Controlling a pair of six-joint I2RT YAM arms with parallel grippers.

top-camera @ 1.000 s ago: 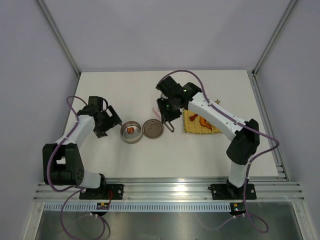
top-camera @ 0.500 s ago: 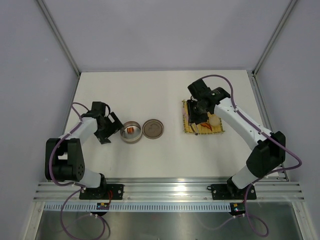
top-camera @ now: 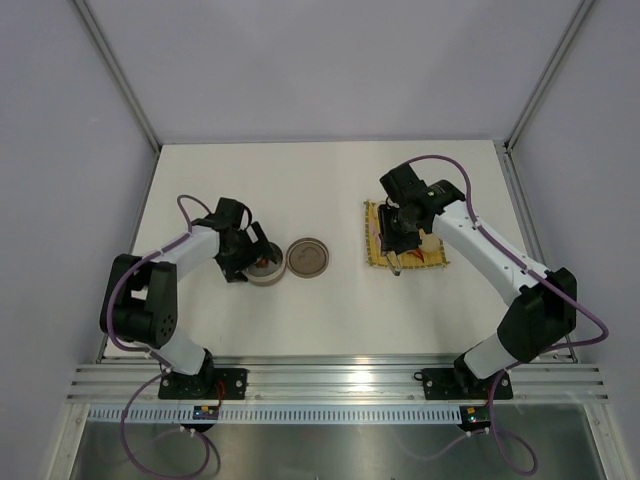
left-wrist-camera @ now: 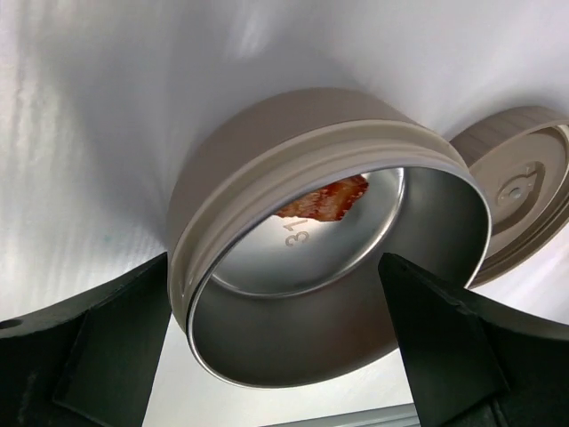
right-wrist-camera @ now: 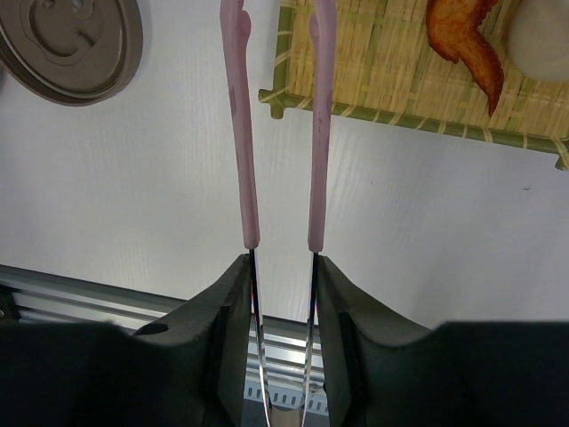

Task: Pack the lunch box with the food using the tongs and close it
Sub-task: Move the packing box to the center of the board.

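Left gripper point(left-wrist-camera: 284, 356), fingers spread wide, straddles the open lunch box point(left-wrist-camera: 267, 169) — a red-brown chunk point(left-wrist-camera: 324, 197) inside — with the lid point(top-camera: 308, 257) flat just right of it, and well right of it the right gripper point(right-wrist-camera: 283, 267) clasps the tongs point(right-wrist-camera: 240, 133), tips apart, over the woven mat's point(right-wrist-camera: 382, 62) edge.

Now the left gripper point(top-camera: 255, 262) straddles the lunch box point(left-wrist-camera: 267, 151); right gripper point(right-wrist-camera: 283, 267) took tongs point(right-wrist-camera: 240, 133) to the mat point(right-wrist-camera: 391, 62).

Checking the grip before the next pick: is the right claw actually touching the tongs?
Touching. The right wrist view shows the right claw with a finger pressed against each outer side of the tongs, no gap.
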